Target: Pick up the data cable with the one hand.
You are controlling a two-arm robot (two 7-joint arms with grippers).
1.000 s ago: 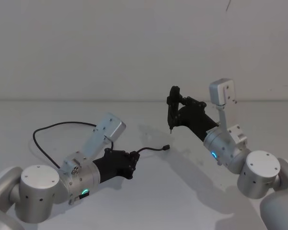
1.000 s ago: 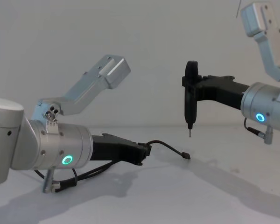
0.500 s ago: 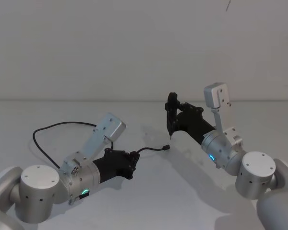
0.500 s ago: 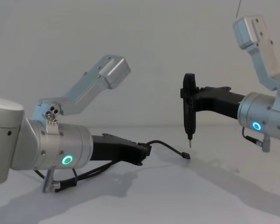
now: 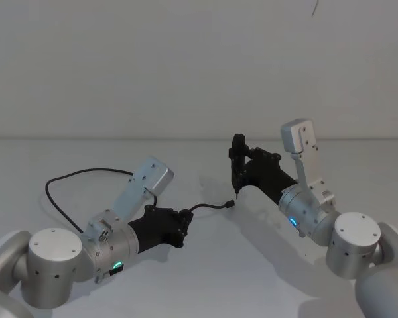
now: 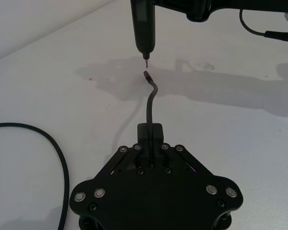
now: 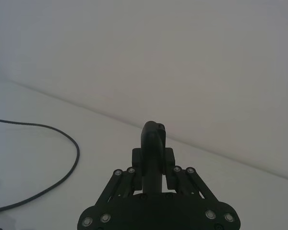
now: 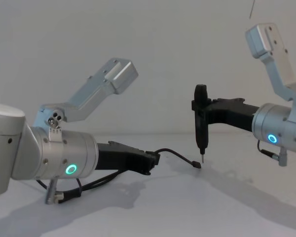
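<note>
Left gripper (image 5: 184,222), lower centre-left of the head view, was clamped on the data cable (image 5: 76,177) near one end; the short free end with its plug (image 5: 229,204) projected toward centre frame, just above the white table (image 5: 199,278). The rest of the cord looped away at left. Right gripper (image 5: 237,161), centre-right, was closed around an upright black pen-like tool (image 8: 201,129), whose tip hung just above the plug.

Silver arms, black jaws, green and blue ring lights

Lab-like test bench: bare white table (image 5: 205,265), blank white wall (image 5: 186,59).
</note>
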